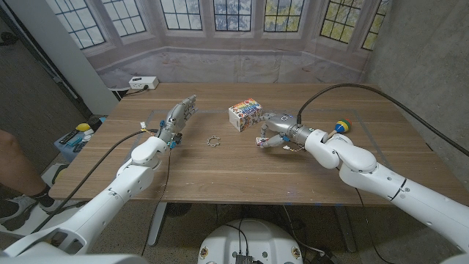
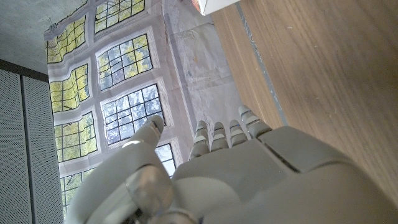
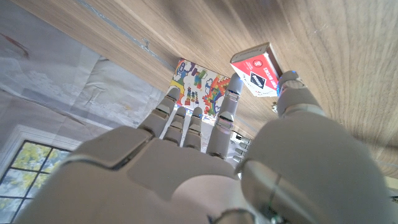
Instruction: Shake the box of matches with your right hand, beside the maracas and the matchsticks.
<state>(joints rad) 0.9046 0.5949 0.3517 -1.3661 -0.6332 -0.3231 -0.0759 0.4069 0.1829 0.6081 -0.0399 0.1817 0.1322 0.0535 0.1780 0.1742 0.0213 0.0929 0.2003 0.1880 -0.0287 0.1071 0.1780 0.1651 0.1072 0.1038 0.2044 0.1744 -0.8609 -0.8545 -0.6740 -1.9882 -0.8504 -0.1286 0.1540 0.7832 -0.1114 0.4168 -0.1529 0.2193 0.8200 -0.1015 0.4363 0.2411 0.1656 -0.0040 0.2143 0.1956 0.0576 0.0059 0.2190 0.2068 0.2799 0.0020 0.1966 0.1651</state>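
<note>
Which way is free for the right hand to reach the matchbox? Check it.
Probably yes. The right hand is already at the matchbox, its fingers beside it. The colourful box stands just behind, apart, and should not block a grasp from the near side.

Wooden table up front. On it sit a colourful box, a small ring and a maraca.

The right hand covered most of the matchbox; the small ring-shaped thing was too tiny to identify.
</note>
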